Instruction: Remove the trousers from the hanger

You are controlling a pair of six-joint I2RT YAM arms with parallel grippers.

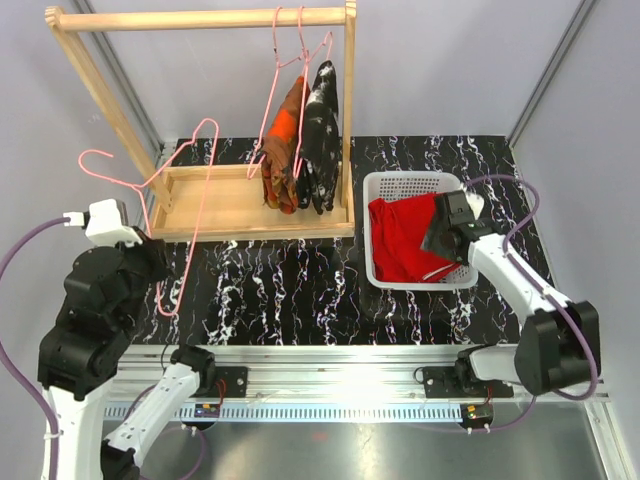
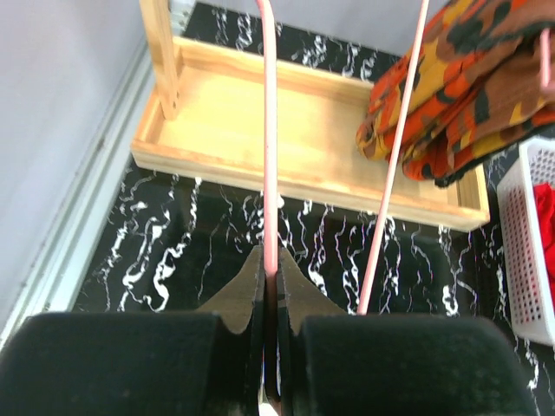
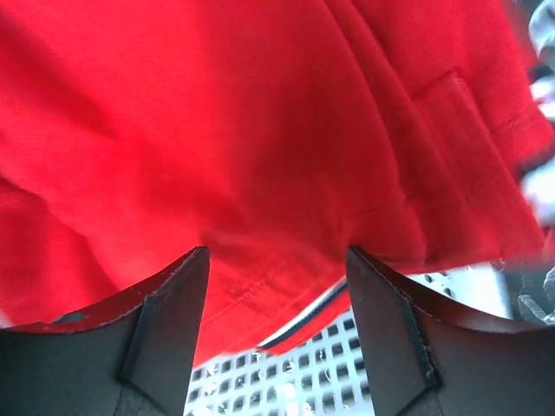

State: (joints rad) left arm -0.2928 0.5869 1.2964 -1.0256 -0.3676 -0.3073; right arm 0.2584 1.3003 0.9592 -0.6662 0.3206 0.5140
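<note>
Left gripper (image 2: pixel 270 260): jaws pinched tight on the thin pink wire hanger (image 2: pixel 270 130). It's bare, held up over the black white-veined marbled surface (image 1: pixel 300 285). Right gripper (image 3: pixel 276 253): jaws wide apart, gripping nothing, right above the plain red cloth trousers (image 1: pixel 400 240).

Looks like pair 1 is done & the empty hanger needs parking. I'd lay it flat, away from the rack front, so the wire can't snag. Right arm should lift straight up w/o dragging cloth out.

Containers: the white plastic lattice basket (image 1: pixel 410 178) holds the red pair, bunched. Over the shallow tray of the pale wooden clothes rack (image 1: pixel 215 200) hang the orange-brown patterned trousers (image 1: pixel 283 150) & the black white-splashed trousers (image 1: pixel 322 130). Can't tell if the hems touch it.
</note>
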